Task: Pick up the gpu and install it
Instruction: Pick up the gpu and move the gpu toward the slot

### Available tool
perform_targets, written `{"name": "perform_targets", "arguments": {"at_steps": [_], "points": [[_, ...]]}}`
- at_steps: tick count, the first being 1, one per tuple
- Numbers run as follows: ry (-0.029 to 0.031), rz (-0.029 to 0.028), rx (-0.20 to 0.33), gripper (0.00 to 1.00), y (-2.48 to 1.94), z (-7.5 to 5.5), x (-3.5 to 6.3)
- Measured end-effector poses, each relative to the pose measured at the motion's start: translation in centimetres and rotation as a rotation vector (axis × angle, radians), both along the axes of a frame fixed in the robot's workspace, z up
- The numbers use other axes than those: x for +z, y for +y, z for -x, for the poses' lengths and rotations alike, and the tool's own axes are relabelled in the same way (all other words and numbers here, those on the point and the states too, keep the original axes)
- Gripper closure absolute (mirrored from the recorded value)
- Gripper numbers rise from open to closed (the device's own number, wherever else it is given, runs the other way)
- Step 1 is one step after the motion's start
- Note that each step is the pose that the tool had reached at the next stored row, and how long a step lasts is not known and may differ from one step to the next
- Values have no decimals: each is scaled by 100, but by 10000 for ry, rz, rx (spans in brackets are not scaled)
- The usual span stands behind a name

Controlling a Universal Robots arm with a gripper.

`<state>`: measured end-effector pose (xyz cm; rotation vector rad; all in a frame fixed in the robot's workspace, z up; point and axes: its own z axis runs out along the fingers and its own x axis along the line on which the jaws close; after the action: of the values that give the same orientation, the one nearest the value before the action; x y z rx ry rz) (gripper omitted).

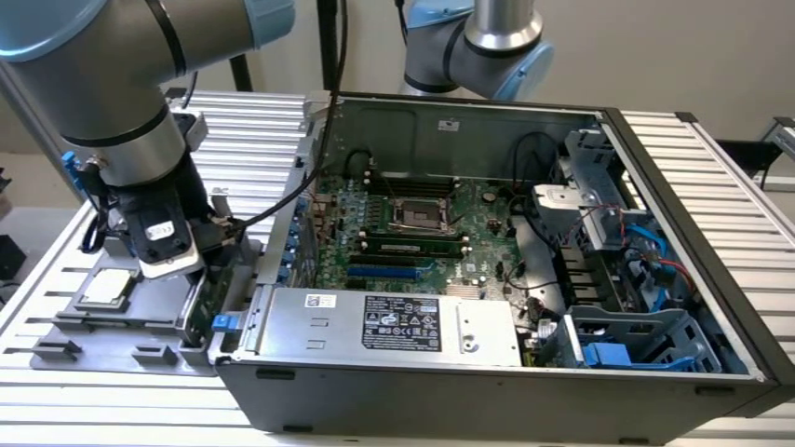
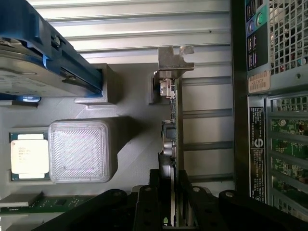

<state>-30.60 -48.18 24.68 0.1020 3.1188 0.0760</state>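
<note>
Currently a ribbed metal tabletop (image 1: 695, 158) is carrying an open computer case (image 1: 435, 396), with a grey tray (image 1: 74, 345) lying just beside it toward the exterior view's left. The tray is holding a processor chip (image 2: 29, 156), a hard drive (image 2: 29, 62) and the gpu (image 2: 174, 120), which is standing on edge, its silver bracket at the end far from the claw (image 2: 172, 202). The arm (image 1: 112, 102) is reaching down over the tray, the claw clamping the gpu's near edge.

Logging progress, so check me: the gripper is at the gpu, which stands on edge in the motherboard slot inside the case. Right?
Not quite. The gripper is at the gpu, but the card stands on edge in the grey parts tray outside the case, as the wrist view shows.
</note>
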Motion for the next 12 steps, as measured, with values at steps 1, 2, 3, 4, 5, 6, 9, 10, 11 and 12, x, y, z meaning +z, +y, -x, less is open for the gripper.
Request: {"name": "perform_targets", "arguments": {"at_steps": [1,2,3,4,5,6,9,10,11,12], "points": [[1,-8,2,73,0,0,40],[0,-16,3,73,0,0,81],[-1,-24,5,73,0,0,125],[1,-26,7,73,0,0,171],[0,-30,12,73,0,-1,220],[0,-32,17,73,0,-2,265],[1,-35,33,73,-1,-5,402],[0,-37,40,73,-1,-7,446],[-1,-38,48,73,-1,-9,491],[1,-40,59,73,-1,-12,537]]}}
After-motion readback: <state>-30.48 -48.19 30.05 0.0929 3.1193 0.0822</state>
